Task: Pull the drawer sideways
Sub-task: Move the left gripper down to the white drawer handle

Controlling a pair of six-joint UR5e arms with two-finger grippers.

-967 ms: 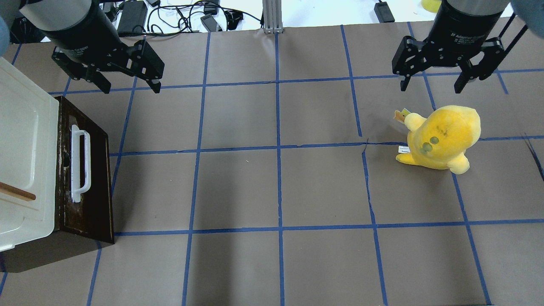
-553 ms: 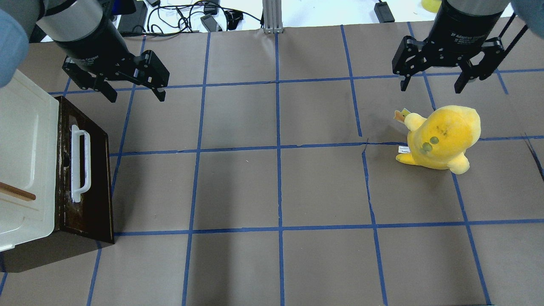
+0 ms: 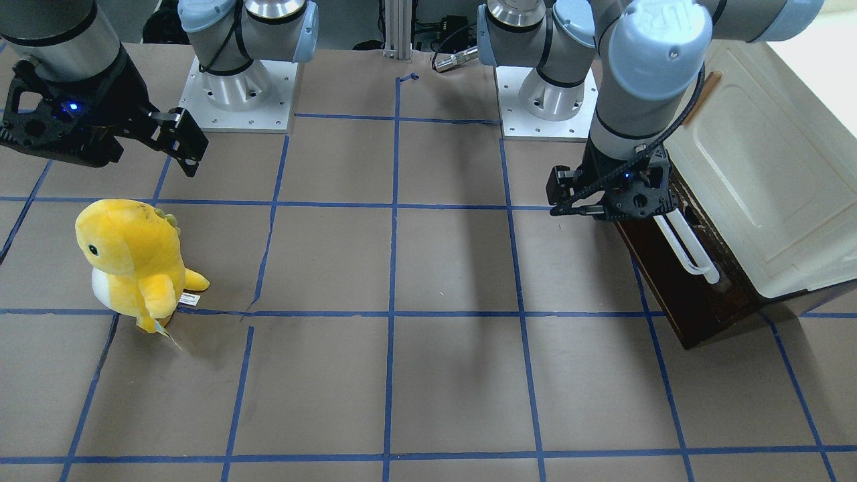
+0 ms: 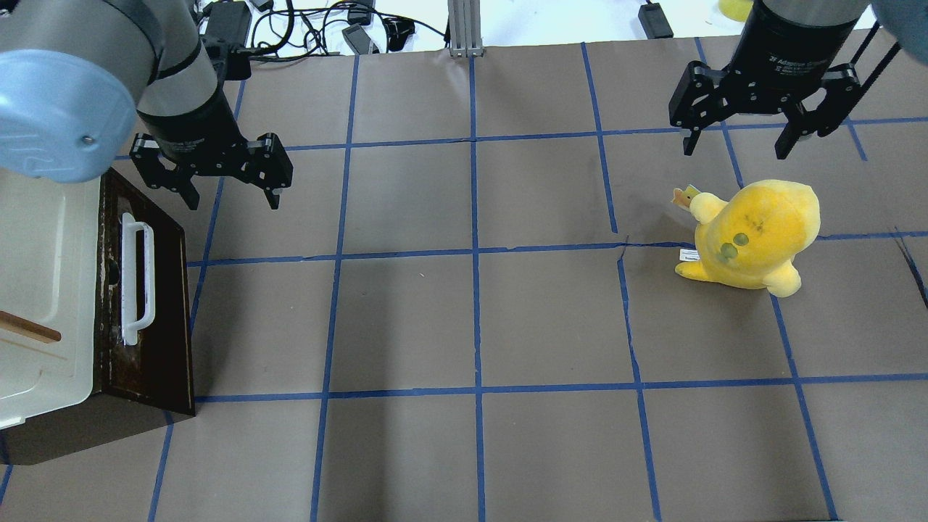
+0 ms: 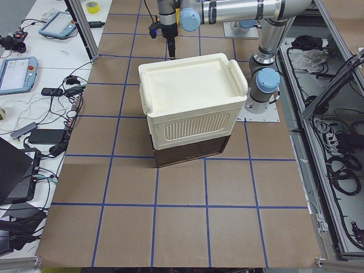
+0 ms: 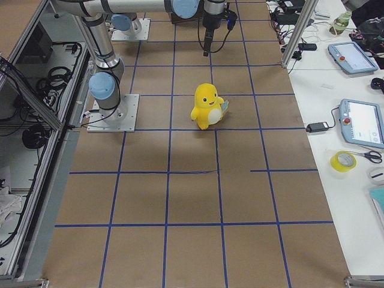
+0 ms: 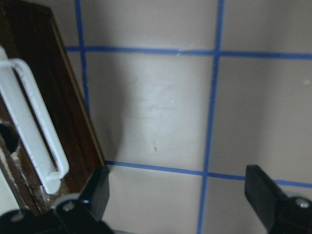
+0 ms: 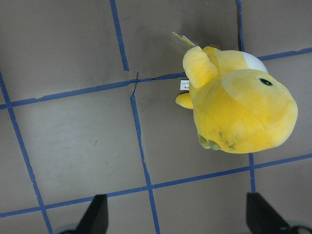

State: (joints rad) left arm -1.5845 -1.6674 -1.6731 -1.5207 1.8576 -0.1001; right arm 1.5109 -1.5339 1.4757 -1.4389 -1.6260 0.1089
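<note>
The drawer (image 4: 156,304) has a dark brown wooden front and a long white bar handle (image 4: 136,279). It sits shut under a cream-white cabinet (image 4: 43,283) at the table's left edge. It also shows in the front view (image 3: 683,281) and in the left wrist view (image 7: 46,117). My left gripper (image 4: 232,196) is open and empty, hovering just beyond the drawer's far corner, to the right of the handle's far end. My right gripper (image 4: 732,148) is open and empty, above the table at the far right.
A yellow plush toy (image 4: 754,235) stands on the brown paper just below my right gripper. Blue tape lines grid the table (image 4: 471,326). Cables and power bricks (image 4: 312,29) lie beyond the far edge. A small wooden handle (image 4: 29,328) sticks out on the cabinet.
My left gripper has moved toward the robot and down, closer to the drawer's far corner. The right gripper, drawer and toy have not moved.
</note>
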